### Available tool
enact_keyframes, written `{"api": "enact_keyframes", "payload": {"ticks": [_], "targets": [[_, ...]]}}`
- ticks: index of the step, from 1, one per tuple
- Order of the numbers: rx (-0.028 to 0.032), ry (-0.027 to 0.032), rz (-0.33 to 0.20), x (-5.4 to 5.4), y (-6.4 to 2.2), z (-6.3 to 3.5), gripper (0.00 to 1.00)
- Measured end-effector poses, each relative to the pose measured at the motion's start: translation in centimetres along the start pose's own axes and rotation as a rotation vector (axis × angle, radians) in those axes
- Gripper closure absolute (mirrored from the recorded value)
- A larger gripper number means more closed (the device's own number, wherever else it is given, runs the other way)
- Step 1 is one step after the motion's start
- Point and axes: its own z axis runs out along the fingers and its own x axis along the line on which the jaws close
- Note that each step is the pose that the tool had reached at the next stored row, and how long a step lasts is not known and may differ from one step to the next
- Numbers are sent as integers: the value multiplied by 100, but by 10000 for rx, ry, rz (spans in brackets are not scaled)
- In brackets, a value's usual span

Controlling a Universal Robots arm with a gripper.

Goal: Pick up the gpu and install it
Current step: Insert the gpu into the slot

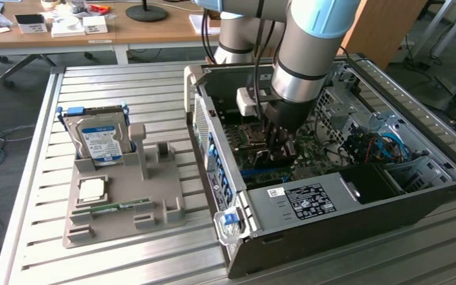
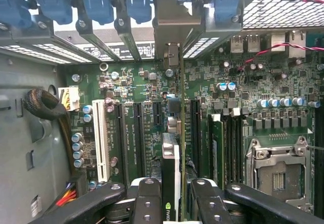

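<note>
My gripper [image 1: 279, 142] is lowered inside the open PC case [image 1: 212, 124], over the motherboard [image 1: 315, 151]. In the wrist view the gripper [image 2: 174, 203] is shut on the gpu [image 2: 172, 158], its black fingers [image 2: 147, 198] pressed on both sides of the card. The gpu stands edge-on, a thin dark card with a green logo, reaching toward the rear bracket openings [image 2: 172, 16]. It sits in line with the black expansion slots [image 2: 137, 138]. I cannot tell whether its lower edge touches a slot. In the exterior view the gpu [image 1: 275, 159] is a dark shape under the wrist.
On the slatted table, a grey holder [image 1: 125, 196] carries a silver hard drive [image 1: 100, 139], a square chip [image 1: 92, 189] and a green RAM stick [image 1: 121, 206]. Beside the card are a white slot [image 2: 101, 140], a RAM module [image 2: 217, 148] and the CPU socket [image 2: 278, 165].
</note>
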Motion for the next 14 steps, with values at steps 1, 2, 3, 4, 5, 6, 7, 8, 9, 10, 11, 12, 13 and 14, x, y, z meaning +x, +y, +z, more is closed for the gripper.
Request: {"api": "enact_keyframes", "payload": {"ticks": [1,2,3,4,5,6,7,8,9,10,11,12,13,14], "targets": [[0,0,0,0,0,8,73],[0,0,0,0,0,15,73],[0,1,0,1,0,16,73],[0,2,0,1,0,16,73],[0,2,0,1,0,16,73],[0,2,0,1,0,16,73],[-1,-2,0,1,0,16,73],[-1,-20,-2,0,1,17,73],[-1,-32,-7,0,1,18,73],[-1,-36,-13,-1,1,18,73],[-3,-36,-20,0,1,19,73],[-3,-36,-28,0,0,20,73],[-4,-35,-32,1,1,20,73],[-4,-33,-35,1,1,22,73]]}}
